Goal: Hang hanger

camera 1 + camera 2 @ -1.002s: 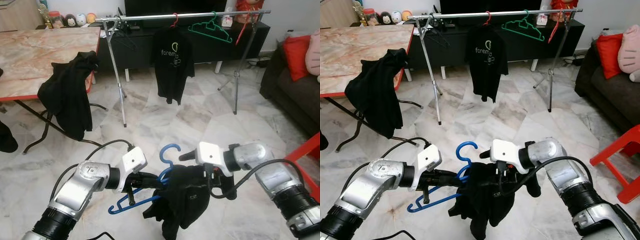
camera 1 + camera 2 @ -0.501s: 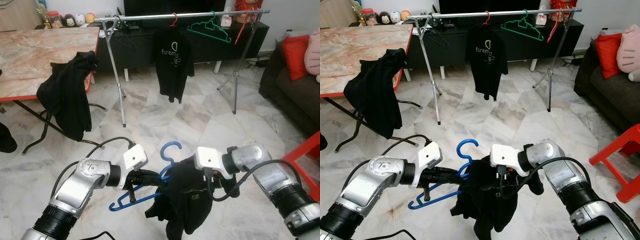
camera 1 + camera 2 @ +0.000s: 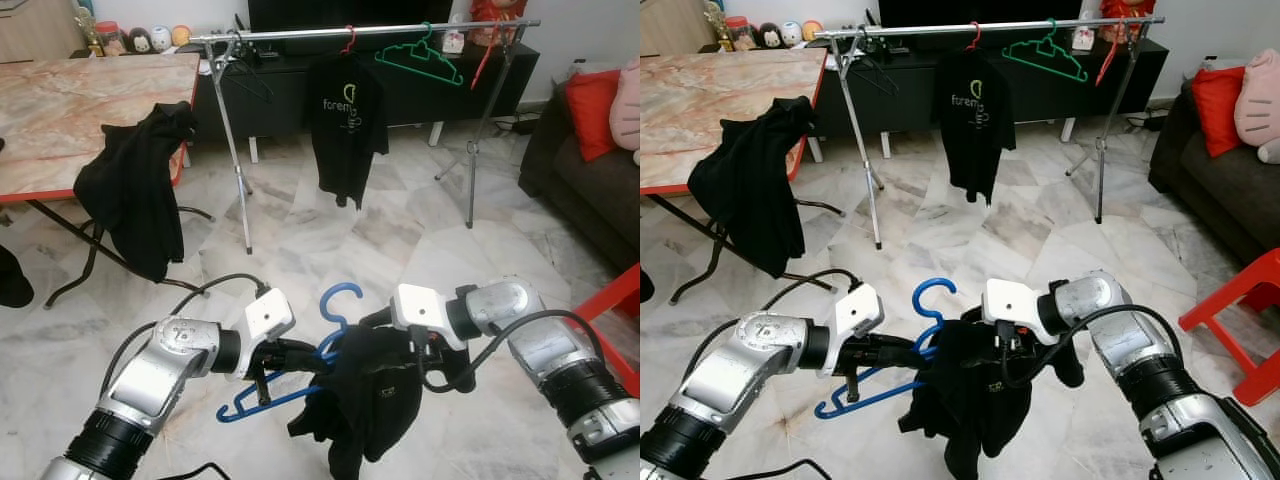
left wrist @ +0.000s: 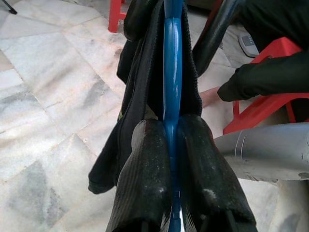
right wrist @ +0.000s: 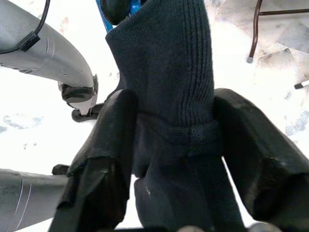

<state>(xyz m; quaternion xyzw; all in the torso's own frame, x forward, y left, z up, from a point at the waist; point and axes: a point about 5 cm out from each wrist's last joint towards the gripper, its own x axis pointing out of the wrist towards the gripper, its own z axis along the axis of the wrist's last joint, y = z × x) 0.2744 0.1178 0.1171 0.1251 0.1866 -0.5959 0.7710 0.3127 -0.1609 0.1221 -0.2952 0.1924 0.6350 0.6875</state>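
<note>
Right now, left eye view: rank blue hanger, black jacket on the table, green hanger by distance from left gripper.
1. blue hanger, clamped in the left gripper.
2. black jacket, draped off the table edge, robot's left.
3. green hanger, on the far rail.

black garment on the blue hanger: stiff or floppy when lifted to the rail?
Probably floppy: the black garment sags in folds off the blue hanger. Likely light and compressible, since it bunches between the right gripper's fingers. It may slide; the left gripper clamps only the hanger.
</note>
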